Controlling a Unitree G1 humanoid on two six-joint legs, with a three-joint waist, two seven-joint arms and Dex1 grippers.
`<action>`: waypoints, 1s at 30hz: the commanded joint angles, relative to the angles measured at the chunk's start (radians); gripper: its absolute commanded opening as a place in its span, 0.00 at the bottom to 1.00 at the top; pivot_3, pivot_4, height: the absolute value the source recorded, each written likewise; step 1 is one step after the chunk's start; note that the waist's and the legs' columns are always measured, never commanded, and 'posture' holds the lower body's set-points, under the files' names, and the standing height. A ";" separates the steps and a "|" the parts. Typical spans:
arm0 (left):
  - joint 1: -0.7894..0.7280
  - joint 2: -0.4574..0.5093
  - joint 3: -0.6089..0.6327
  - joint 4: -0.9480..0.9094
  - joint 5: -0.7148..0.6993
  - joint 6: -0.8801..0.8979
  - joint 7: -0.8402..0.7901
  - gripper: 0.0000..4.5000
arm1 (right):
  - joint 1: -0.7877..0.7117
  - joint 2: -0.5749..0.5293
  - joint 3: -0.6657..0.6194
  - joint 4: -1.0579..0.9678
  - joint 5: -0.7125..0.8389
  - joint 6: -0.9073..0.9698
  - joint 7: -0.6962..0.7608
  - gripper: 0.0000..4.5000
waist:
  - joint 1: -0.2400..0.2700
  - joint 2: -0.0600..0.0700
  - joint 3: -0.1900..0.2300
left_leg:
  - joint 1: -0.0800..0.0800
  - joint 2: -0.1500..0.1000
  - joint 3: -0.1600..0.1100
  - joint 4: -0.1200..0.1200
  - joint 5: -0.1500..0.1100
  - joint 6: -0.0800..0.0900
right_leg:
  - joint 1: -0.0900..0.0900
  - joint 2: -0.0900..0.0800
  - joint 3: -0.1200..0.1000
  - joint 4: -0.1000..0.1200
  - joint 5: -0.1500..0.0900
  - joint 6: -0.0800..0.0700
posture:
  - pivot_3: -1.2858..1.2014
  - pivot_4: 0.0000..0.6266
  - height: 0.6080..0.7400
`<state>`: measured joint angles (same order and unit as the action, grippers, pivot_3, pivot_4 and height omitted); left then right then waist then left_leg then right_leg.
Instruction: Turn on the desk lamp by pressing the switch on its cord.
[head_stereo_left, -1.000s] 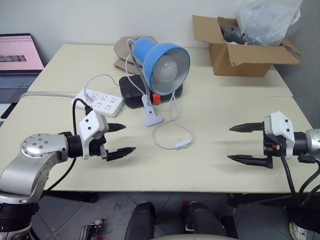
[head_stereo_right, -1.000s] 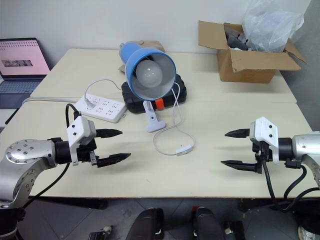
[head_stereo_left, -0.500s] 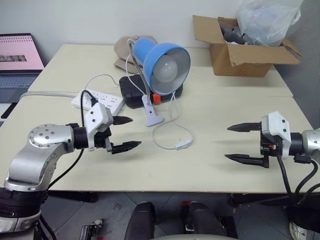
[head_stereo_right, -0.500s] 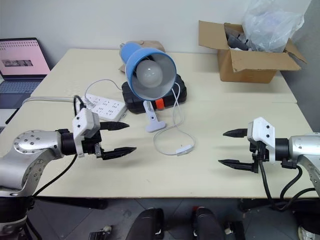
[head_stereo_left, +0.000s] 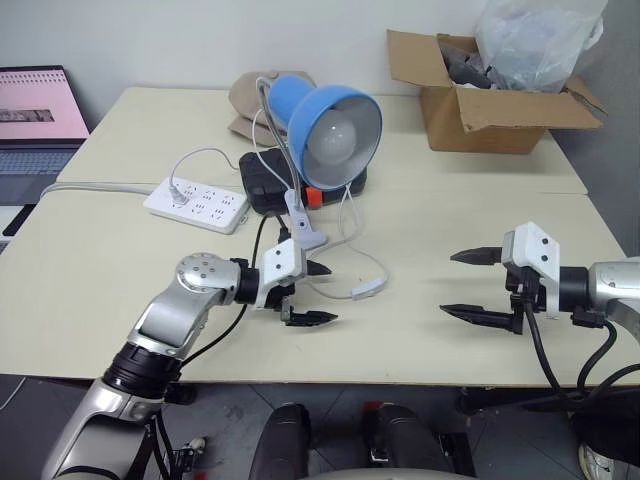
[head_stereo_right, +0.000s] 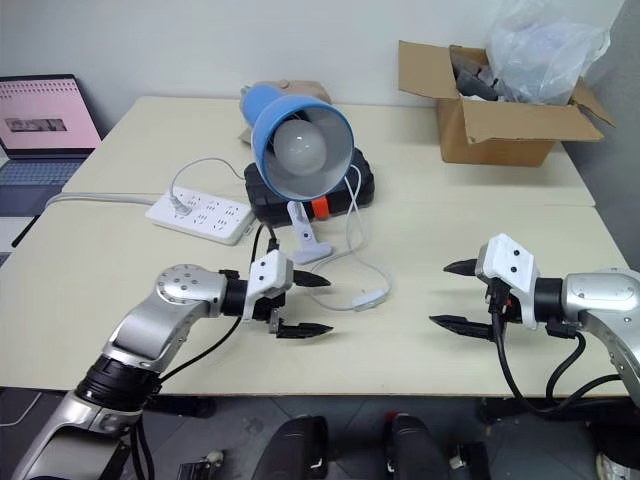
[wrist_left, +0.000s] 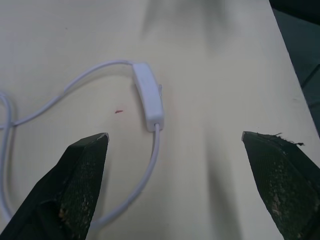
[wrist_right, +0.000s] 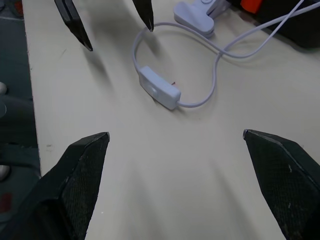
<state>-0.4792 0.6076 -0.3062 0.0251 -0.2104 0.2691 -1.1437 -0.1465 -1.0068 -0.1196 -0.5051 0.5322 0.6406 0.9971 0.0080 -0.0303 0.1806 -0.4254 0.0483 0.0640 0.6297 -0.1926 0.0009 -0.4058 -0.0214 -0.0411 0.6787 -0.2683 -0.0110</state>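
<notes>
We had the left pincer spread apart just beside the switch on the table, not touching; right pincer apart too, empty.

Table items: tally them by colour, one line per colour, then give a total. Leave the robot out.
Blue: 1, the desk lamp
White: 3, the switch, the cord, the power strip
Black: 1, the case behind the lamp
Brown: 1, the cardboard box
Tan: 1, the bundle behind the lamp
Total: 7
</notes>
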 joint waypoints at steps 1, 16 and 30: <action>-0.051 -0.060 -0.029 0.079 0.069 -0.076 0.038 0.99 | 0.013 -0.001 -0.007 -0.051 -0.020 0.002 -0.033 1.00 | 0.001 0.000 0.000 | 0.000 0.000 0.000 0.000 0.000 0.000 | 0.000 0.000 0.000 0.000 0.000 0.000 | 0.52 0.24 1.00; -0.102 -0.171 -0.076 0.234 0.158 -0.129 0.029 0.99 | 0.047 0.013 -0.011 -0.095 -0.009 0.018 -0.053 1.00 | -0.001 0.000 0.000 | -0.001 0.000 -0.001 0.001 0.000 0.000 | 0.000 0.001 -0.001 0.000 0.000 0.001 | 0.52 0.24 1.00; -0.120 -0.214 -0.069 0.276 0.179 -0.128 0.034 0.37 | 0.042 0.016 -0.008 -0.100 -0.015 0.017 -0.057 1.00 | -0.001 0.000 0.000 | -0.001 -0.001 -0.001 0.001 0.000 0.000 | 0.000 0.001 0.000 0.000 0.001 0.001 | 0.52 0.24 1.00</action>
<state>-0.5802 0.3984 -0.3794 0.3004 -0.0417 0.1452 -1.1227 -0.0970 -0.9863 -0.1116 -0.5765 0.5145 0.6642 0.9442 0.0074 -0.0305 0.1804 -0.4261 0.0477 0.0628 0.6309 -0.1925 0.0010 -0.4055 -0.0209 -0.0414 0.6787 -0.2674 -0.0095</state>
